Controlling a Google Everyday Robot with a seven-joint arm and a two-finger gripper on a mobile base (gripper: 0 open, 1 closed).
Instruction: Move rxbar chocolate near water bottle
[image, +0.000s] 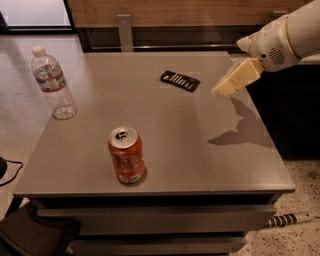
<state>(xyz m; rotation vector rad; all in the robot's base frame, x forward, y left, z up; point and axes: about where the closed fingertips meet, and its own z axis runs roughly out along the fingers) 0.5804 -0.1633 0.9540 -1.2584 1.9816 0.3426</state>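
Black bar (180, 81) lies behind the can (126, 155), bottle (53, 82) at the can's left. Probably light, thin, slippery: pinch across its width. My gripper (223, 89) hovers back-right of the can; its fingers are wide apart.

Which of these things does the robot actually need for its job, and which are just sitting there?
Needed: rxbar chocolate, far side of table; water bottle, left edge; gripper, hovering right of the bar.
Just there: orange soda can, near front.
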